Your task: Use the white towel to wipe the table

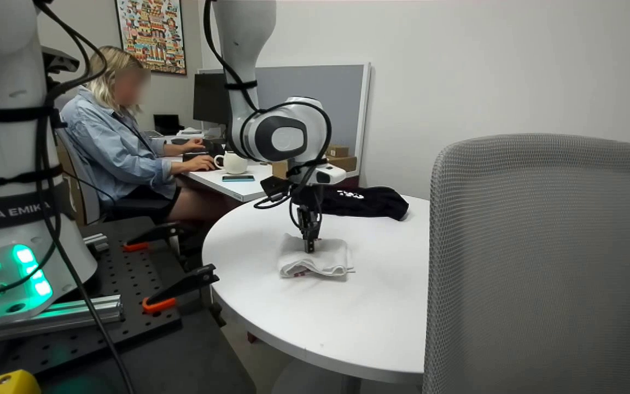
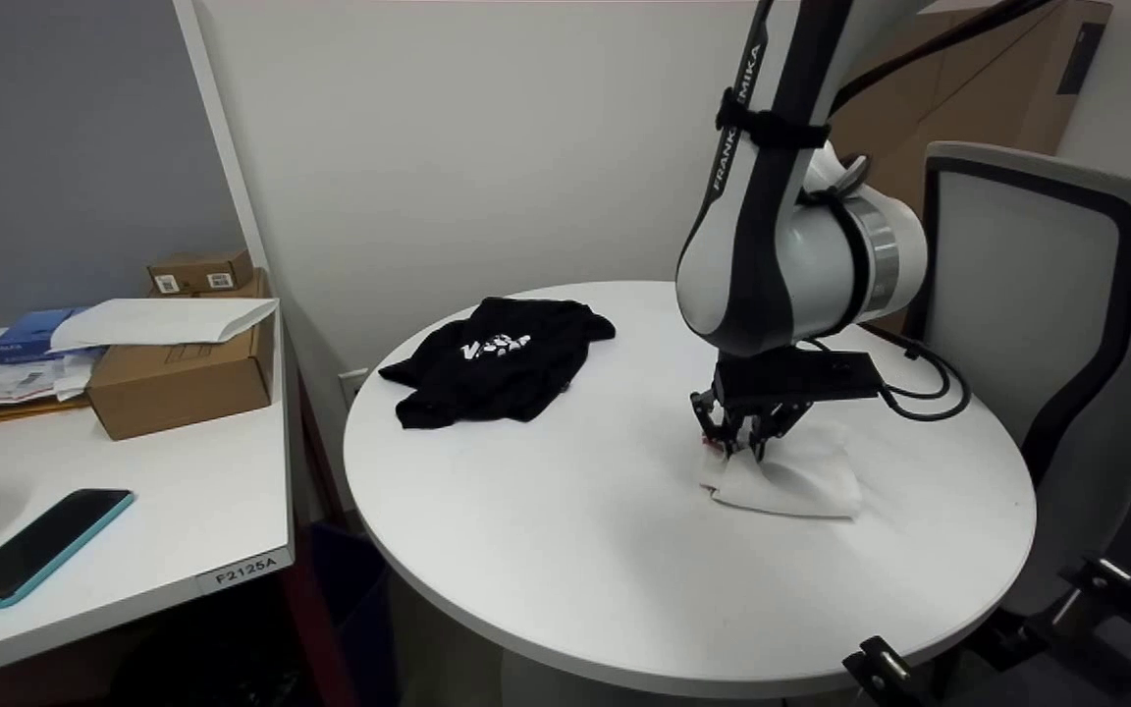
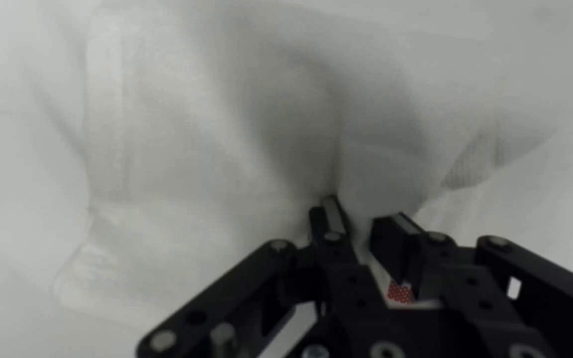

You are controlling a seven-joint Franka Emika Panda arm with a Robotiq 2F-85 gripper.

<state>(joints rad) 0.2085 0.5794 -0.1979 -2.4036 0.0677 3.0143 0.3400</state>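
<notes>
The white towel [image 1: 328,261] lies folded and rumpled on the round white table [image 1: 375,317]. It also shows in an exterior view [image 2: 811,481] and fills much of the wrist view [image 3: 192,164]. A small red patterned patch [image 3: 400,292] shows by the fingers. My gripper [image 1: 309,247] points straight down with its fingertips in the towel; it also shows in an exterior view [image 2: 744,450]. In the wrist view the fingers [image 3: 360,223] are close together, with a narrow gap that towel cloth fills. Folds run up to the fingertips. The exact pinch is partly hidden.
A black garment [image 2: 507,363] with white print lies on the table's far side. A grey mesh chair [image 1: 544,262] stands against the table. A desk [image 2: 183,511] with boxes and a phone [image 2: 40,545] is beside it. A person [image 1: 112,126] sits at the desk.
</notes>
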